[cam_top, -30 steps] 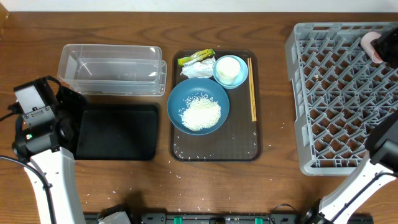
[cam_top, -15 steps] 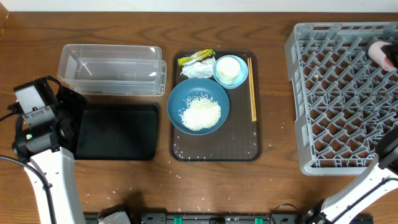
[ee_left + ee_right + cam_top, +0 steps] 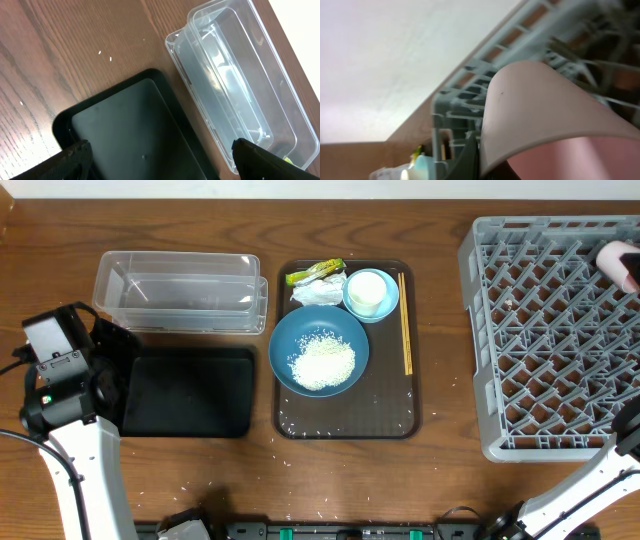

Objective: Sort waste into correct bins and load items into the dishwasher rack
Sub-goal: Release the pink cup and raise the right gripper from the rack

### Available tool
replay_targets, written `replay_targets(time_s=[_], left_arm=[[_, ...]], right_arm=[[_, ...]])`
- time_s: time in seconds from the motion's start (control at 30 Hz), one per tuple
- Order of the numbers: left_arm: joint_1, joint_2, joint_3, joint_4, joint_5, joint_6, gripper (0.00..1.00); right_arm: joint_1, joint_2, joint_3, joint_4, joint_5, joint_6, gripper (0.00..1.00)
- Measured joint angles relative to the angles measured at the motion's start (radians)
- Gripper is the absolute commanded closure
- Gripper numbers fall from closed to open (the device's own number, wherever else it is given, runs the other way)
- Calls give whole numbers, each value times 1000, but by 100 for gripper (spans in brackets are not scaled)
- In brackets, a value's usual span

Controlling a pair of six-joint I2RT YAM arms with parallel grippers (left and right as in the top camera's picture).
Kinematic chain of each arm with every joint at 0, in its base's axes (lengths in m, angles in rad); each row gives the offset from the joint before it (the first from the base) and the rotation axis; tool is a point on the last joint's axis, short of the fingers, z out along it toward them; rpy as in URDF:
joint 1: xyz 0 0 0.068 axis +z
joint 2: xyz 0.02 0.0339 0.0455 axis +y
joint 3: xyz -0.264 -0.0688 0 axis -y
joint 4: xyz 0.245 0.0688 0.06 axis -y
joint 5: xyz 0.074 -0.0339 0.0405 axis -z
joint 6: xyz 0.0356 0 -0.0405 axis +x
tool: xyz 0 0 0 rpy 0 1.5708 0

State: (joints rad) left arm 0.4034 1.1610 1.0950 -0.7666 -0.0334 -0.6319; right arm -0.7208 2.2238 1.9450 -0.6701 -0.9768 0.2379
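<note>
While my right gripper [image 3: 482, 159] clamps the pink cup [image 3: 545, 100] just over the rack [image 3: 540, 340], I reckon loading is underway: next, lower it and let go; left gripper [image 3: 160, 159] gapes empty

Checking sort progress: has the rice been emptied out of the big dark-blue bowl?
No, a pile of white rice lies in the dark-blue bowl on the brown tray.
</note>
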Motion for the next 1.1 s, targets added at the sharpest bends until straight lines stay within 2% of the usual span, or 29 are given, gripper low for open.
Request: replay_targets(time_s=[0.53,0.73,0.83,1.1], left_arm=[[0,0,0,0,0,0,8],[0,0,0,0,0,0,8],[0,0,0,0,0,0,8],[0,0,0,0,0,0,8]], right_arm=[[-11,-11,-173,174,-104,-15,99],[-28,-12,-188,149,-111,-12,99],[-29,-13,-188,124,-111,-19,94],[-29,-30,-188,-60,-26,-102,90]])
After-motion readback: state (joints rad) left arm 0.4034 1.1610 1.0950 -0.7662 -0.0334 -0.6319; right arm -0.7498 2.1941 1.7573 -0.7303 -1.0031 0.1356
